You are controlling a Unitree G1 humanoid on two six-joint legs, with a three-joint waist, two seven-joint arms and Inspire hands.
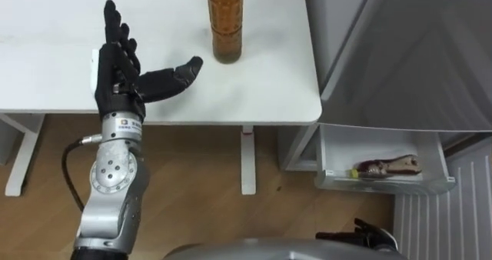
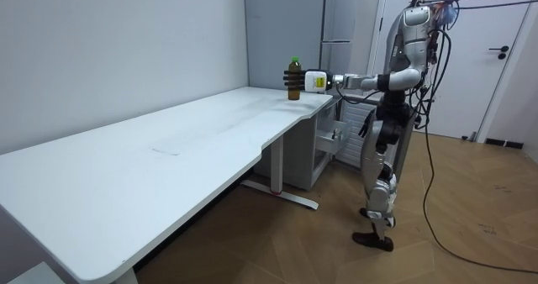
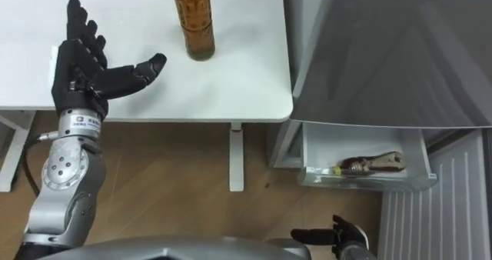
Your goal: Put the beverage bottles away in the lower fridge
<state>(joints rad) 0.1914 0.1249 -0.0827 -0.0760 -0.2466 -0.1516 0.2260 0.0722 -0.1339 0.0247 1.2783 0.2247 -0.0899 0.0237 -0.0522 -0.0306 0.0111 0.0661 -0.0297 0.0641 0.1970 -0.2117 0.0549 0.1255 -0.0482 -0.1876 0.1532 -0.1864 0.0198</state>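
An amber drink bottle [image 1: 225, 21] [image 3: 196, 21] stands upright on the white table [image 1: 46, 29] near its right end; in the room view the bottle [image 2: 293, 78] has a green cap. My left hand [image 1: 123, 68] [image 3: 84, 64] hovers over the table just left of the bottle, open, fingers straight and thumb pointing toward it, a short gap between them. The right hand [image 1: 373, 235] [image 3: 342, 235] hangs low by my side, fingers relaxed and empty. To the right, the lower fridge drawer [image 1: 332, 156] is pulled out.
The grey fridge front [image 1: 415, 52] rises right of the table's rounded corner [image 1: 315, 110]. A drink bottle lies in the open drawer. Table legs [image 1: 247, 156] stand on the wooden floor. In the room view I stand at the table's end beside the fridge.
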